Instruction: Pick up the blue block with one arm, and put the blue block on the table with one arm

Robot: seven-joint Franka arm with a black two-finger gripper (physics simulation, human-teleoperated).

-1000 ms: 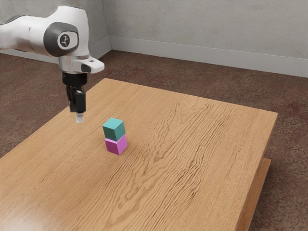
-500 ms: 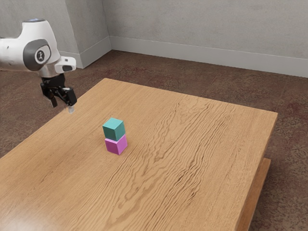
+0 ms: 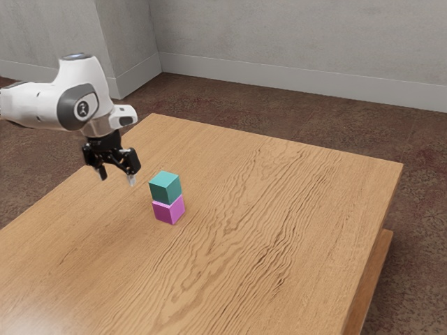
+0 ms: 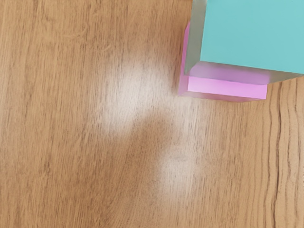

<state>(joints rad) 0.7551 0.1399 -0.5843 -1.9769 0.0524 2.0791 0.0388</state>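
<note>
My claw [image 3: 117, 178] is spread wide, empty. The blue block [image 3: 165, 188], atop the pink block [image 3: 168, 210], lies nearby toward the exterior view's right; I should shift that way before closing.

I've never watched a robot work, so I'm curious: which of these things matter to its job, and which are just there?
Part of the job:
- blue block, top of the stack
- table, where it should go
- gripper, open

Just there:
- pink block, underneath
- wall
- brown floor
</note>
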